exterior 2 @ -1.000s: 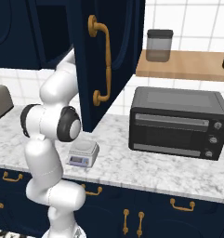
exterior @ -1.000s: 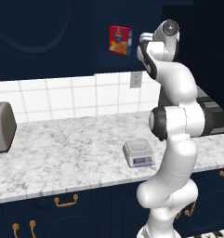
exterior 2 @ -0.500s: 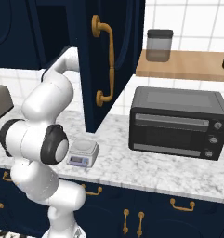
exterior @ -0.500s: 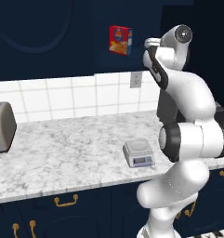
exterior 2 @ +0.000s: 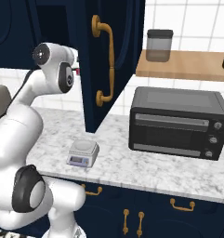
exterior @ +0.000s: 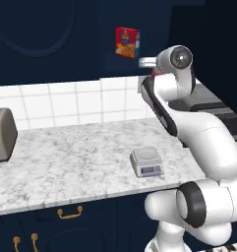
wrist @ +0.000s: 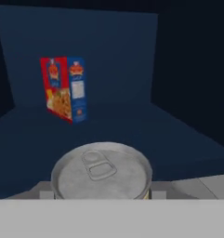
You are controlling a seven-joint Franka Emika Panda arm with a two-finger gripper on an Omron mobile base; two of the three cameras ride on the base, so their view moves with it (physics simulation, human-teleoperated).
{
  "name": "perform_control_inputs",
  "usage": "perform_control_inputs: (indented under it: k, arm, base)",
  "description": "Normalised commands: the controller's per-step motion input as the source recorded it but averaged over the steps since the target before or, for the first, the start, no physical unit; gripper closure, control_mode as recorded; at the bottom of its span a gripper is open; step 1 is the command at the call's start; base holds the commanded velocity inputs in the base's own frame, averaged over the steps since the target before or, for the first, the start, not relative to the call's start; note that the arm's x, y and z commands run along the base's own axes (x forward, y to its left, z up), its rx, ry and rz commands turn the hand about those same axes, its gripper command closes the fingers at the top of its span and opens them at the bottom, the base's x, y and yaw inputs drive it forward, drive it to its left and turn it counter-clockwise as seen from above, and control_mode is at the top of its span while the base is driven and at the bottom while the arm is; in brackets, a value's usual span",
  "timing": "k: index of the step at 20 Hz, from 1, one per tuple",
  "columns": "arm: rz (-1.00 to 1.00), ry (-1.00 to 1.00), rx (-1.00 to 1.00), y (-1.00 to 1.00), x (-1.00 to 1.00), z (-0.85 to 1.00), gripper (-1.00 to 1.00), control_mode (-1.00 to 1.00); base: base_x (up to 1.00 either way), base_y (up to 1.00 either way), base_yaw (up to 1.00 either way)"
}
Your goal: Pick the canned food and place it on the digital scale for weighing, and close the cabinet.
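The canned food shows its silver pull-tab top close up at the bottom of the hand view, just past the front edge of the shelf in the dark navy cabinet. A sliver of its red label peeks out under my gripper, which is shut on it at the cabinet opening; the can hides the fingertips. The cabinet door with its long brass handle stands wide open. Well below the hand, the digital scale sits bare on the marble counter.
A red-and-yellow cardboard box stands further back on the cabinet shelf. A silver toaster is at the counter's left end, a black toaster oven at the right. A dark jar rests on a wooden shelf.
The arm's elbow has swung out to the right and down, and the hand has dropped slightly at the cabinet opening. The scale has stayed put, but the door has swung slightly.
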Motion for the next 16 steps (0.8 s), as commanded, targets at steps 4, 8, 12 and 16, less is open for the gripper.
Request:
perform_control_inputs:
  k: [4, 8, 12, 16]
  arm:
    - [0.00, -0.01, 0.00, 0.58, -1.00, -0.16, 1.00, -1.00]
    - [0.00, 0.02, 0.04, 0.28, -0.96, -0.24, 1.00, -1.00]
    - [0.16, 0.00, 0.00, 0.27, -0.76, -0.64, 1.00, -1.00]
    - [0.33, 0.00, -0.01, 0.22, -0.21, -0.63, 1.00, -1.00]
  base:
    - [0.00, 0.00, 0.00]
    - [0.00, 0.00, 0.00]
    - [0.00, 0.00, 0.00]
    - [0.00, 0.00, 0.00]
